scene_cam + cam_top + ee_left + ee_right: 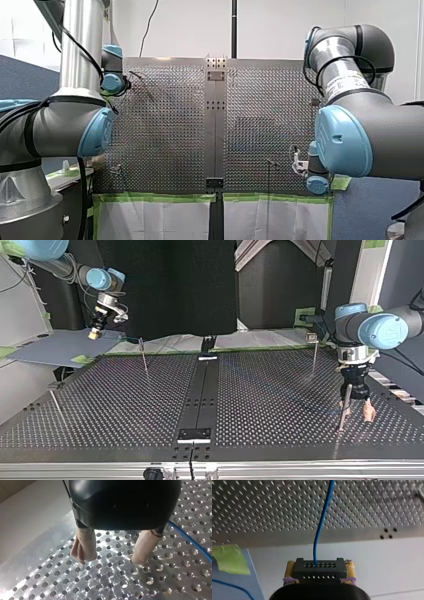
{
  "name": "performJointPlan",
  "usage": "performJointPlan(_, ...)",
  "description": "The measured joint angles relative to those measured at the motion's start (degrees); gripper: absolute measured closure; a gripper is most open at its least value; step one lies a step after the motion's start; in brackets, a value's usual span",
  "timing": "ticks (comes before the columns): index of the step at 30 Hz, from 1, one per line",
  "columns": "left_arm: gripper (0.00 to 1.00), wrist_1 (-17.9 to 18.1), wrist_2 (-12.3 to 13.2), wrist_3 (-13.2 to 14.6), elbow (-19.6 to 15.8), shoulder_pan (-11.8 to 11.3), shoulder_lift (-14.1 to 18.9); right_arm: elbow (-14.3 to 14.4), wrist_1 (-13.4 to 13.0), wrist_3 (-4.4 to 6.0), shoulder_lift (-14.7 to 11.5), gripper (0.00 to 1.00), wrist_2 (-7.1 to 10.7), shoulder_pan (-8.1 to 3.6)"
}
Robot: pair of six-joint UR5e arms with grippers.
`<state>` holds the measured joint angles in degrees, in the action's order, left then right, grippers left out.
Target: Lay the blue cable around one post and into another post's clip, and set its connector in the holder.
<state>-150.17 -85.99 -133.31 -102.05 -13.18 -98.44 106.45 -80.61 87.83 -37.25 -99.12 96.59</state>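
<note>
Scanning the top view near to far: at the near edge a black bracket (195,434) is sitting on the dark centre strip of the perforated table (280,405). It is possibly the holder, cannot tell. At near right the near post (341,420) is standing upright, and the left gripper (357,412) is hanging just beside it. Its beige fingers (83,545) are spread and pinching nothing, tips close over the plate. In the left wrist view the blue cable (190,540) is running across the plate beside that gripper, apart from the fingers. Farther back the far left post (144,356) and the far right post (314,354) are standing, the latter with a small block on top, maybe the clip. Beyond the far left edge, over a blue-grey board (55,347), the right gripper (320,566) is pinching the connector (319,572) between yellow pads (290,567), with the cable trailing off over the table.

Judged step: early routing, with the cable not seen wrapped or clipped yet. The next move is likely calling for drawing the cable against a post, with the empty gripper guiding it.

The plate is looking shiny, rigid, with countersunk holes. The posts are looking slim and stiff, the cable thin, smooth and flexible. The connector is looking like a hard black block with rows of small holes.
</note>
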Motion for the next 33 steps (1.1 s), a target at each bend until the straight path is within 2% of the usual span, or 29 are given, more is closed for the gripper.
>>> performJointPlan(7,0.00,-0.04,-0.09,0.15,-0.03,0.00,0.01,-0.06,0.68,0.35,0.41,1.00,3.62,0.58)
performJointPlan(12,0.00,-0.04,-0.11,0.15,-0.04,-0.01,0.02,-0.82,1.31,0.00,2.59,1.00,6.33,1.02)
performJointPlan(20,0.00,-0.11,-0.22,0.30,-0.02,0.06,0.04,-4.68,5.04,-3.46,6.92,1.00,10.76,1.51)
performJointPlan(26,0.00,-0.14,-0.35,0.33,0.00,0.15,0.03,-5.69,7.99,-6.38,8.12,1.00,13.69,1.51)
performJointPlan(29,0.00,-0.14,-0.41,0.34,0.01,0.18,0.04,-5.74,8.99,-7.29,8.22,1.00,15.07,1.40)
performJointPlan(33,0.00,-0.15,-0.44,0.34,0.02,0.19,0.05,-5.82,8.68,-8.08,8.21,1.00,16.97,0.79)
